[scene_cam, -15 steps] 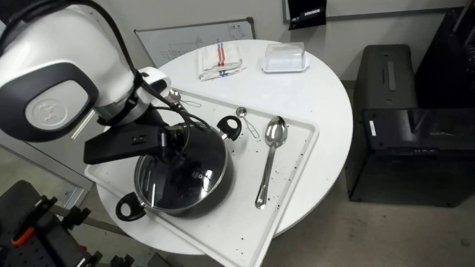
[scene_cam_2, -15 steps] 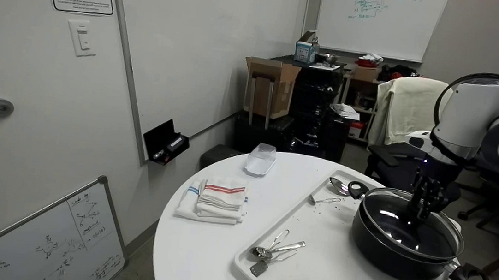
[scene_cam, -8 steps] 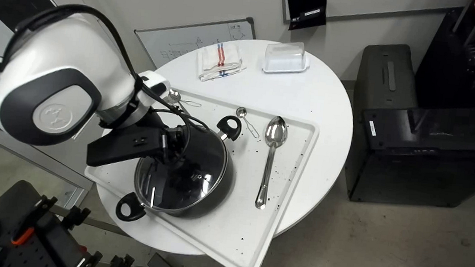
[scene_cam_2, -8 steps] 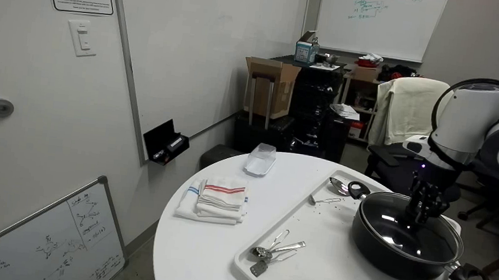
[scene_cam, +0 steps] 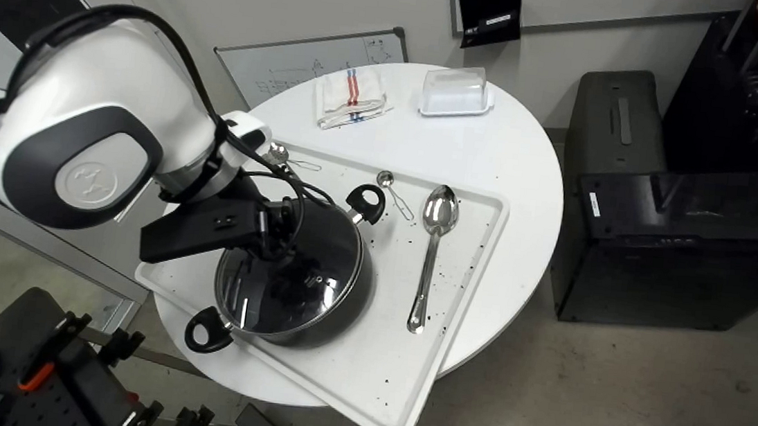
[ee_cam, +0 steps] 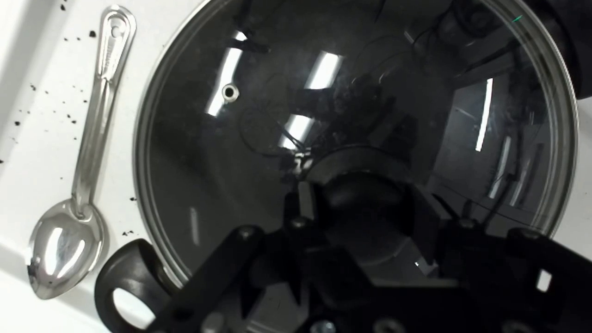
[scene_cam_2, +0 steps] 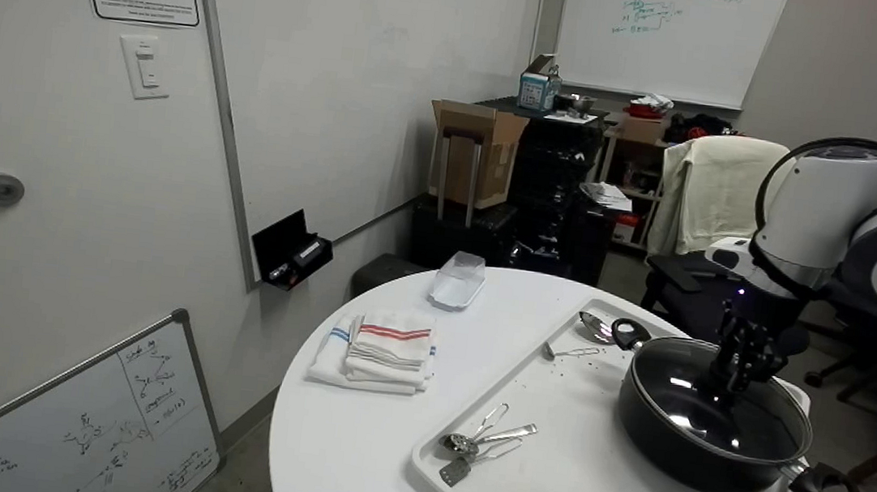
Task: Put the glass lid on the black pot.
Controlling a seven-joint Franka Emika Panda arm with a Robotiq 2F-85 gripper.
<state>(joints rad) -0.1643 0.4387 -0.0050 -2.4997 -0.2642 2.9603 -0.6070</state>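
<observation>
In the wrist view, you see the glass lid point(ee_cam: 342, 111) smooth, clear and glossy, streaked with reflections, its rim point(ee_cam: 140, 152) shiny metal; your gripper point(ee_cam: 363, 208) looks matt black. At the lid's eight o'clock, the side handle point(ee_cam: 132, 263) resembles satin black plastic; at nine, the large spoon point(ee_cam: 92, 143) is polished metal. In an exterior view, you find the black pot point(scene_cam_2: 670, 446) smooth-walled and low-sheen, with cloth towels point(scene_cam_2: 393, 349) at its nine o'clock and a plastic-looking dish point(scene_cam_2: 457, 289) at ten.

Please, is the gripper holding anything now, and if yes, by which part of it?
The glass lid, by its dark knob, which the gripper has between its fingers.
</observation>
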